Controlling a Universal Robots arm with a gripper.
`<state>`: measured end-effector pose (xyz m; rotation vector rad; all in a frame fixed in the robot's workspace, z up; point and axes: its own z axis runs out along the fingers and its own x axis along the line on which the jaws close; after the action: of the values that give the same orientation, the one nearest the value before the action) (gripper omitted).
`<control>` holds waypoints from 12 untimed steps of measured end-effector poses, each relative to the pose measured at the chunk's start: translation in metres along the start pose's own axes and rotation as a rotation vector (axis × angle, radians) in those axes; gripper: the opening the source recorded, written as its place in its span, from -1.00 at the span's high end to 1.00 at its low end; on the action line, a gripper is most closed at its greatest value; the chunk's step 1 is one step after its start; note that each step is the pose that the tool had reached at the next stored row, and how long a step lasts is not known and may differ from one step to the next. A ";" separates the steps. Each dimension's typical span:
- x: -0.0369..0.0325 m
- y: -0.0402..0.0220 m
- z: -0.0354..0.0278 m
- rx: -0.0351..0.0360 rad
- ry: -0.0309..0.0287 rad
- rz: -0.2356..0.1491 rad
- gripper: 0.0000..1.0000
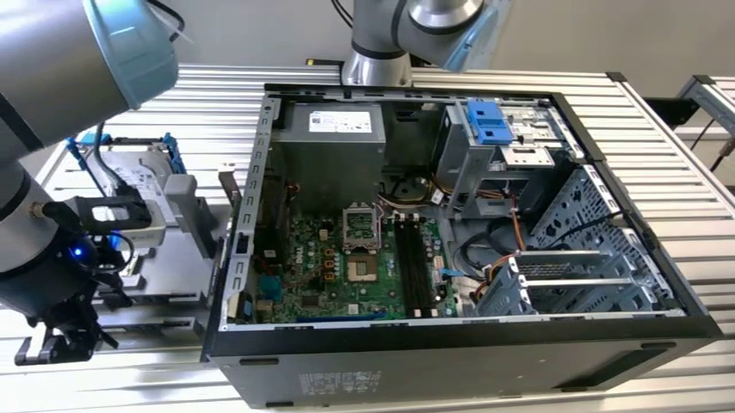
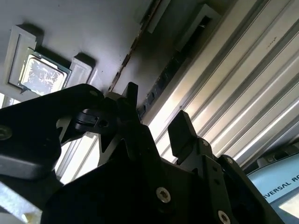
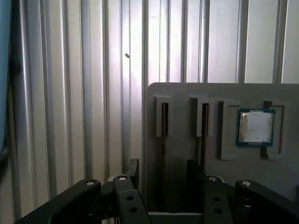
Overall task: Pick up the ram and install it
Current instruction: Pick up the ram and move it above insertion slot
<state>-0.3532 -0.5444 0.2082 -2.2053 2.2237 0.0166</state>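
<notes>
Jaws are wide open with nothing in them. In the exterior view the gripper (image 1: 58,344) hangs low at the far left, over the grey holder tray (image 1: 161,275) on the slatted table (image 1: 677,224), with the hard drive (image 1: 138,176) just behind it.

In the first wrist view the two fingers (image 3: 134,170) sit either side of the line of the ram (image 3: 164,135), which stands on edge in a slot of the tray. I can't tell if they're down around it or just above it. A second slot (image 3: 204,116) is next to it, then the processor chip (image 3: 255,127) in its own pocket.

Further right in the exterior view is the open computer case (image 1: 460,344). Its motherboard (image 1: 310,258) faces up and the black memory slots (image 1: 416,258) are beside the CPU socket (image 1: 360,249).
</notes>
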 end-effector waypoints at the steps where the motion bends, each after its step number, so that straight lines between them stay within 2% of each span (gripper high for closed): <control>1: 0.0000 0.0000 0.0014 0.0000 0.0000 0.000 -1.00; 6: 0.0001 0.0000 0.0081 0.0004 -0.0001 0.000 -1.00; 12: -0.0005 0.0001 0.0102 0.0057 -0.0003 0.000 -1.00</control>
<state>-0.3533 -0.5438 0.1980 -2.2020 2.2209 0.0107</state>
